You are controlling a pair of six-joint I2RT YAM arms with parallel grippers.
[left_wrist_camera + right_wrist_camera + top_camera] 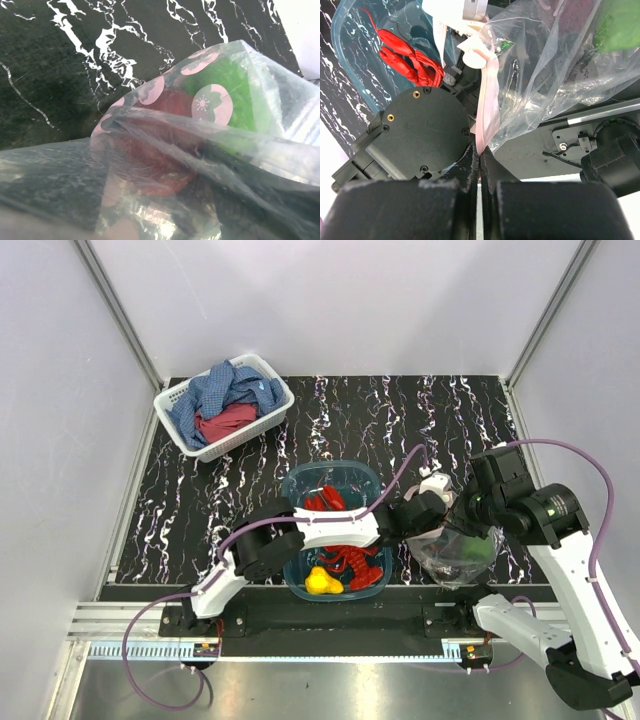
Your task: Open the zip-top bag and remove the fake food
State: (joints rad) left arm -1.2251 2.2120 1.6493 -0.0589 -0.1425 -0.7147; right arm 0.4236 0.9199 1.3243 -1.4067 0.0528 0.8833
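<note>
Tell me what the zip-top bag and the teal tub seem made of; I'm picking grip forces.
The zip-top bag: thin clear plastic film, glossy; it crinkles and glints, and a green toy shows through. The teal tub: likely rigid moulded plastic, translucent, smooth; the marbled table shows through its wall.

- The tabletop [420, 410] is black, streaked with white marble-like veins.
- The zip-top bag [455, 552] is clear plastic printed with pink roundels that carry white marks.
- Its zip strip [487, 100] is pale pink.
- Inside the bag, the pepper [235, 82] is bright green and the fruit [165, 150] beside it is dark red.
- The tub [300, 485] is translucent teal.
- The lobster [410, 62] is vivid red, and the pear-like fruit [320, 582] is yellow.
- The basket [180, 400] is white, with a blue cloth [225, 385] and a red cloth [228, 423] in it.
- The left arm [330, 530] is white with black joints, and its cable [150, 630] is purple.
</note>
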